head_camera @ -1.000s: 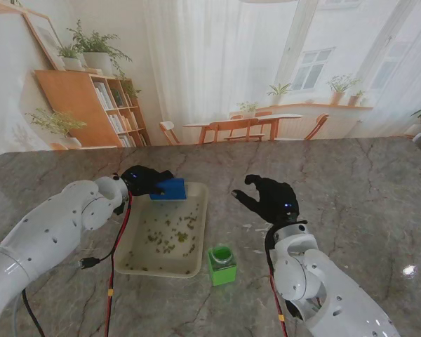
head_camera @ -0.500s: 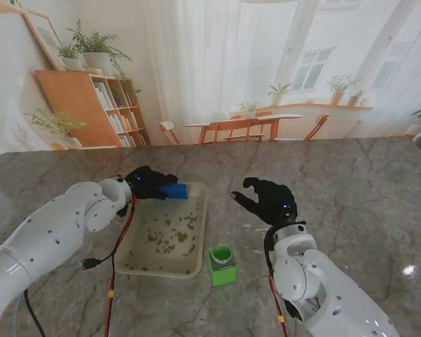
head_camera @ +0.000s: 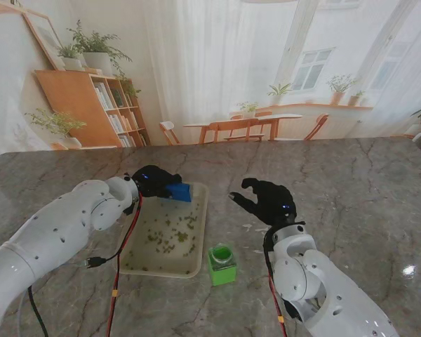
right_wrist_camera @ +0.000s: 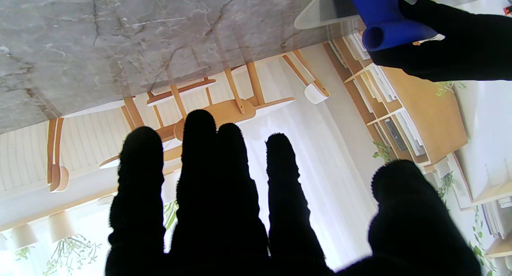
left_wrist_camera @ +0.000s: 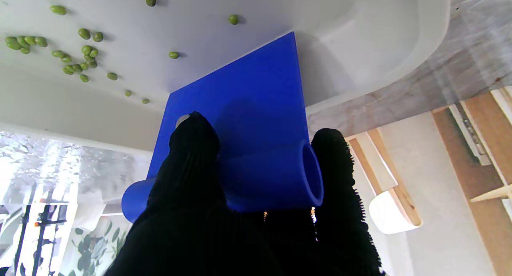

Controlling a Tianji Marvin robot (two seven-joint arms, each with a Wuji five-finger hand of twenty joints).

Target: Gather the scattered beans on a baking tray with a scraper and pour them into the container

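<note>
Grey marbled counter (head_camera: 351, 182) carries a cream baking tray (head_camera: 198, 232) with green beans (head_camera: 170, 235) scattered across its floor. Right hand (head_camera: 270, 200) hovers right of the tray, fingers spread, holding nothing. Left hand (head_camera: 154, 181) clasps the blue scraper (head_camera: 179, 191) by its round handle, blade tilted down over the tray's far end. Nearer to me, just off the tray's right corner, stands a small green container (head_camera: 222, 264).
</note>
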